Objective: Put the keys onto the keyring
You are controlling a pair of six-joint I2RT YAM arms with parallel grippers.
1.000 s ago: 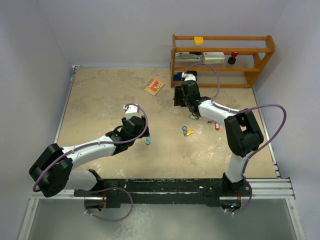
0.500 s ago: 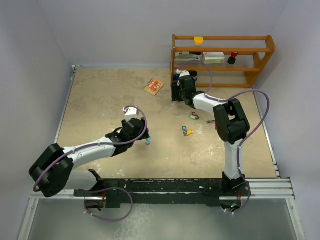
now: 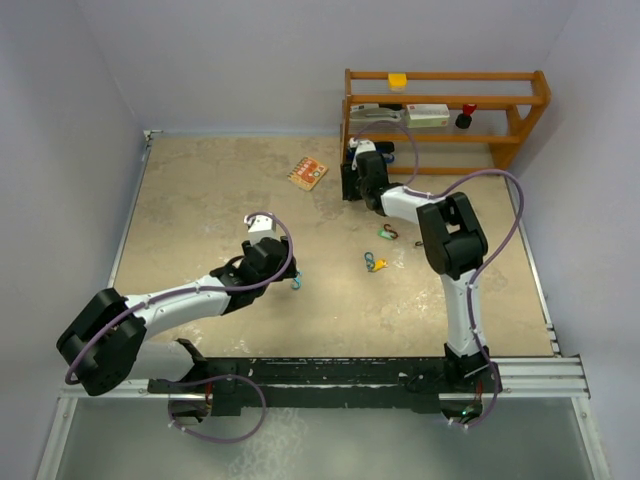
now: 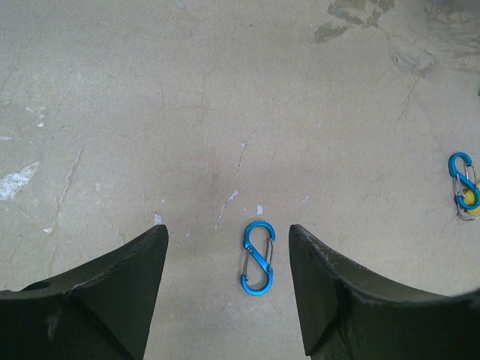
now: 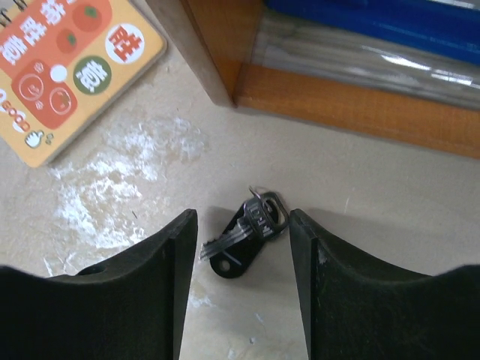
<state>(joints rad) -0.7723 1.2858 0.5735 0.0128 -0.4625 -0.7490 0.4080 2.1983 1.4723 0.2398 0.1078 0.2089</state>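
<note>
Black-tagged key (image 5: 244, 244) lies on the table (image 4: 150, 112) by the wooden shelf (image 5: 352, 105) foot, where the right gripper (image 5: 241, 221) has come down, fingers apart astride it, seemingly for a pickup, while the left gripper (image 4: 225, 240), fingers also apart, still hovers over a blue S-clip (image 4: 258, 257).

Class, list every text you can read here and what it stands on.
Orange spiral notebook: East Asian characters in coloured circles, not legible enough to quote.
Black key tag: faint marks, unreadable.
White box on the shelf: print too small.
Nothing else bears text.
</note>
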